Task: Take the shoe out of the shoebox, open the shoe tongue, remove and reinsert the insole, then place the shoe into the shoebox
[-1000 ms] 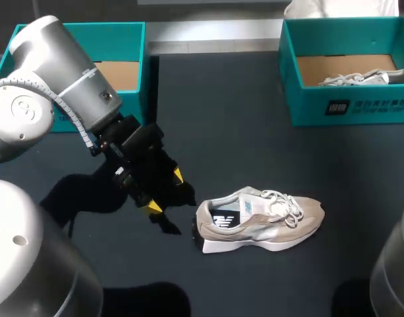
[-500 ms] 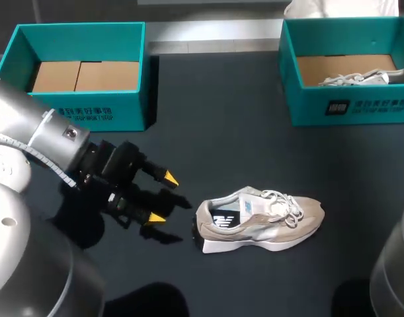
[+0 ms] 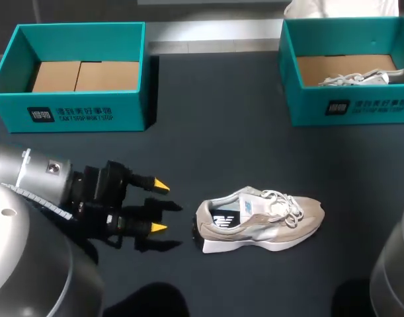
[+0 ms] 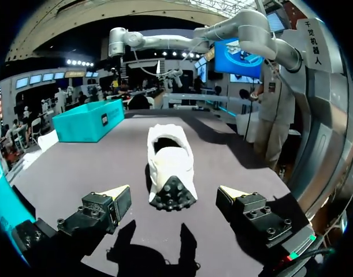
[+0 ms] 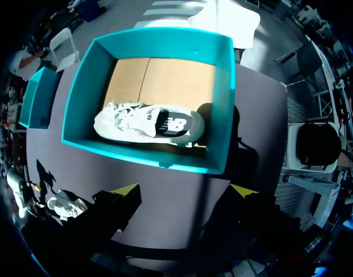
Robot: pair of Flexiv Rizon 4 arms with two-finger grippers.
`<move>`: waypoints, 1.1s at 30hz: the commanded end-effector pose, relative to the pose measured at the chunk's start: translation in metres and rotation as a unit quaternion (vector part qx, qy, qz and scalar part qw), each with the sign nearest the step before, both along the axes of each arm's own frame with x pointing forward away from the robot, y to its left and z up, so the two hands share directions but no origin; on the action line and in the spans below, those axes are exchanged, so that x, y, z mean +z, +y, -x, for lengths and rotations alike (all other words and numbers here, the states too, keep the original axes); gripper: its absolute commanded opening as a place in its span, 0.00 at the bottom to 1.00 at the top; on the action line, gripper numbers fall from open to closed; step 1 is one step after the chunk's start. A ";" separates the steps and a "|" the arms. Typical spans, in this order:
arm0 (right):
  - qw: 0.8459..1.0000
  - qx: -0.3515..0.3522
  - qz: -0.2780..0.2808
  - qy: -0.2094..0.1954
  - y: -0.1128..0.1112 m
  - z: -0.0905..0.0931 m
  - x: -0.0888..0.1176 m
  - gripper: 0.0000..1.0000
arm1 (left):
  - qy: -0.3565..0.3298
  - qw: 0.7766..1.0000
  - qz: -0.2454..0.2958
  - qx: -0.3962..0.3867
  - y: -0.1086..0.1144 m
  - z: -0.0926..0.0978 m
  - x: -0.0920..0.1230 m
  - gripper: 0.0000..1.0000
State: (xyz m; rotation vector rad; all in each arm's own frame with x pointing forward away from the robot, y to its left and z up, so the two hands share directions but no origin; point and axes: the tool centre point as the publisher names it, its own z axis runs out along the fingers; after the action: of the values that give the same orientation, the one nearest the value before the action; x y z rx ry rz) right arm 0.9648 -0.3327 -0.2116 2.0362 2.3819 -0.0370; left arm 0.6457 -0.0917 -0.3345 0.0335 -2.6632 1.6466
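A beige and white shoe (image 3: 261, 221) lies on its sole on the dark table, heel toward my left gripper (image 3: 160, 207). That gripper is low over the table, level and open, a short gap from the heel. In the left wrist view the shoe (image 4: 169, 156) points away, its black heel just ahead of my open left gripper (image 4: 175, 191). My right gripper (image 5: 186, 190) hangs open high above the right teal shoebox (image 5: 141, 154), which holds a second white shoe (image 5: 147, 124). The left teal shoebox (image 3: 76, 113) holds only brown cardboard.
The right shoebox (image 3: 350, 105) stands at the back right with the second shoe (image 3: 360, 78) inside. The beige shoe (image 5: 66, 203) and left shoebox (image 5: 40, 95) show small in the right wrist view. Bare dark table lies between the boxes.
My left arm has swung down and back toward the left. Its gripper has dropped lower and turned level, facing the shoe's heel. The shoe has not moved.
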 end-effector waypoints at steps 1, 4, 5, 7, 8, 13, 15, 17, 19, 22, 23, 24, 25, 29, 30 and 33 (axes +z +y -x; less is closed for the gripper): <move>1.000 0.000 0.001 -0.001 0.000 0.001 0.000 1.00 | -0.039 0.995 -0.002 0.089 -0.004 0.002 -0.017 1.00; 1.000 0.000 0.001 -0.001 0.000 0.001 0.000 1.00 | -0.034 0.995 -0.003 0.092 -0.007 0.002 -0.026 1.00; 1.000 0.000 0.001 -0.001 0.000 0.001 0.000 1.00 | -0.031 0.995 -0.004 0.093 -0.008 0.003 -0.029 1.00; 1.000 0.000 0.001 -0.001 0.000 0.001 0.000 1.00 | -0.029 0.995 0.002 0.096 -0.010 0.003 -0.031 1.00; 1.000 0.000 0.001 -0.001 0.000 0.001 0.000 1.00 | -0.022 0.994 0.005 0.103 -0.011 0.004 -0.032 1.00; 1.000 0.000 0.001 -0.001 0.000 0.001 0.000 1.00 | -0.023 0.994 0.001 0.107 -0.012 0.003 -0.032 1.00; 1.000 0.000 0.001 -0.001 0.000 0.001 0.000 1.00 | -0.023 0.994 0.001 0.107 -0.012 0.003 -0.032 1.00; 1.000 0.000 0.001 -0.001 0.000 0.001 0.000 1.00 | -0.023 0.994 0.001 0.107 -0.012 0.003 -0.032 1.00; 1.000 0.000 0.001 -0.001 0.000 0.001 0.000 1.00 | -0.023 0.994 0.001 0.107 -0.012 0.003 -0.032 1.00; 1.000 0.000 0.001 -0.001 0.000 0.001 0.000 1.00 | -0.023 0.994 0.001 0.107 -0.012 0.003 -0.032 1.00; 1.000 0.000 0.001 -0.001 0.000 0.001 0.000 1.00 | -0.023 0.994 0.001 0.107 -0.012 0.003 -0.032 1.00; 1.000 0.000 0.001 -0.001 0.000 0.001 0.000 1.00 | -0.023 0.994 0.001 0.107 -0.012 0.003 -0.032 1.00; 1.000 0.000 0.001 -0.001 0.000 0.001 0.000 1.00 | -0.023 0.994 0.001 0.107 -0.012 0.003 -0.032 1.00; 1.000 0.000 0.001 -0.001 0.000 0.001 0.000 1.00 | -0.023 0.994 0.001 0.107 -0.012 0.003 -0.032 1.00; 1.000 0.000 0.001 -0.001 0.000 0.001 0.000 1.00 | -0.023 0.994 0.001 0.107 -0.012 0.003 -0.032 1.00; 1.000 0.000 0.001 -0.001 0.000 0.001 0.000 1.00 | -0.023 0.994 0.001 0.107 -0.012 0.003 -0.032 1.00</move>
State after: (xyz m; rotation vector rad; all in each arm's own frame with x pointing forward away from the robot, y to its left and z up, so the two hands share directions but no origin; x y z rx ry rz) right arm 0.9648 -0.3328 -0.2116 2.0363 2.3818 -0.0370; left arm 0.6444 -0.1045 -0.3668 0.2925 -2.7751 1.7239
